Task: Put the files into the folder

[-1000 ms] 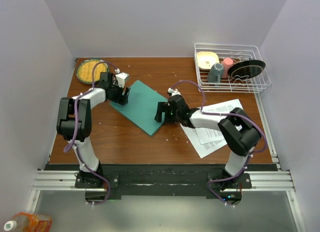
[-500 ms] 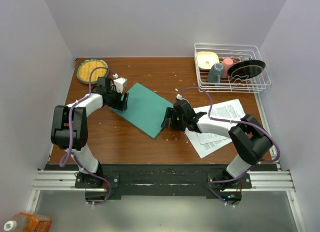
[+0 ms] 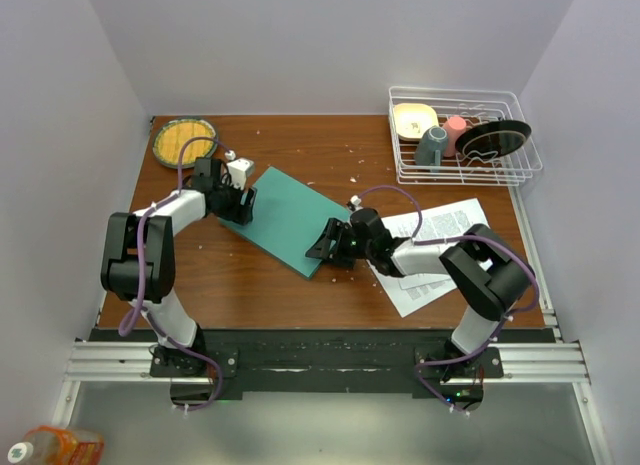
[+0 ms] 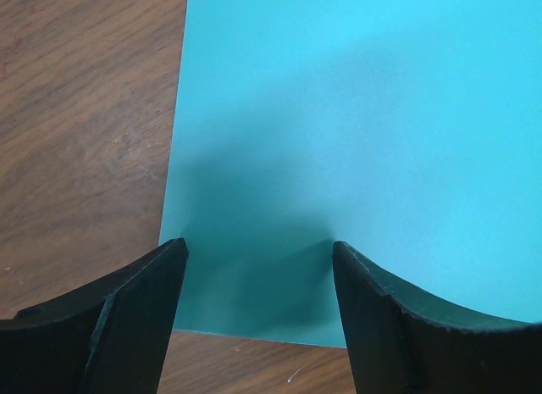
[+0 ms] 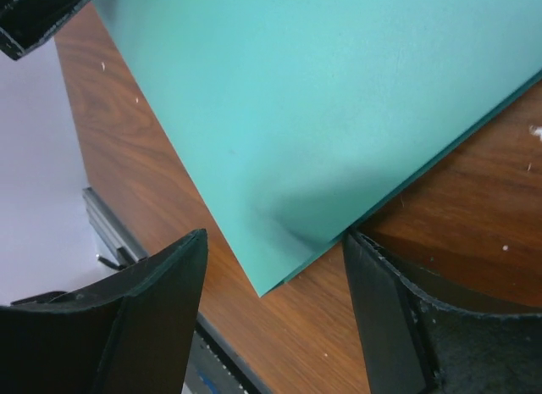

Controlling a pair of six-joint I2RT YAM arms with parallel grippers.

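The teal folder [image 3: 288,217] lies flat and closed, set diagonally on the wooden table. My left gripper [image 3: 240,202] sits low at its far-left corner. In the left wrist view the black fingers [image 4: 144,292] stand apart over the folder [image 4: 356,114] edge, open with nothing between them. My right gripper [image 3: 324,248] is at the folder's near-right corner. In the right wrist view it [image 5: 273,235] is open astride that corner of the folder [image 5: 279,97], one finger [image 5: 381,301] against the edge. The files [image 3: 440,253], white printed sheets, lie loose to the right under the right arm.
A white wire dish rack [image 3: 520,170] with a plate, cups and a black dish stands at the back right. A round yellow woven mat [image 3: 184,140] lies at the back left. The table's metal front rail [image 5: 110,224] shows close behind the right gripper.
My right gripper has slid down and left along the folder's right edge to its near corner, and its jaws have narrowed a little. The left gripper has stayed at the far-left corner.
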